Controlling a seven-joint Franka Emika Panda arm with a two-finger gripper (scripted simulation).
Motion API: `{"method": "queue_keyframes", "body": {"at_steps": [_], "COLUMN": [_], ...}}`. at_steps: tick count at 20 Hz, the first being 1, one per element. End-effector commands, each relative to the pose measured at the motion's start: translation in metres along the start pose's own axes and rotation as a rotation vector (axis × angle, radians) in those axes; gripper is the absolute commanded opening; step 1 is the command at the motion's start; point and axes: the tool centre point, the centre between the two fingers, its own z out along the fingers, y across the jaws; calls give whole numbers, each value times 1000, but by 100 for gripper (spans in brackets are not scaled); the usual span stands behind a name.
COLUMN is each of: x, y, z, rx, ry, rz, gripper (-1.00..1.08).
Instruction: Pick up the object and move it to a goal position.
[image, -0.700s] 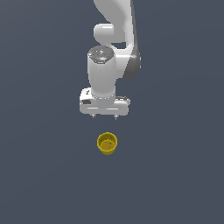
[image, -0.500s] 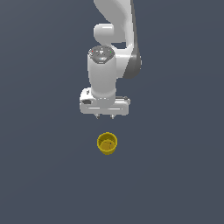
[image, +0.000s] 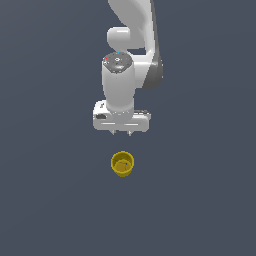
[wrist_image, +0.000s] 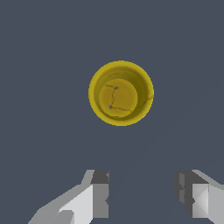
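While the white gripper (image: 122, 133) is pointed down at the dark grey floor (image: 45, 190), its two fingers (wrist_image: 99, 192) are seen spread apart in the wrist view, with nothing held between them. The mustard-yellow cup (image: 122, 163) is found upright on the floor, mouth up, apart from the fingertips. Its hollow inside is shown to the wrist camera.

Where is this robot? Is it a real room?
Probably not a real room: it looks like a computer-made test scene. The floor is flat, plain dark grey, with only a yellow cup standing open side up and the white pincer near it.
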Motion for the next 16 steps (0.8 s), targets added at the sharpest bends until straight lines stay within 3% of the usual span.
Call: {"method": "queue_keyframes", "body": {"at_steps": [1,16], "x": [2,45], "y": [0,-3], "z": [1,12], "rx": [1,11], "ry": [-4,-73], "rz": [7,142], "gripper": [28,28]}}
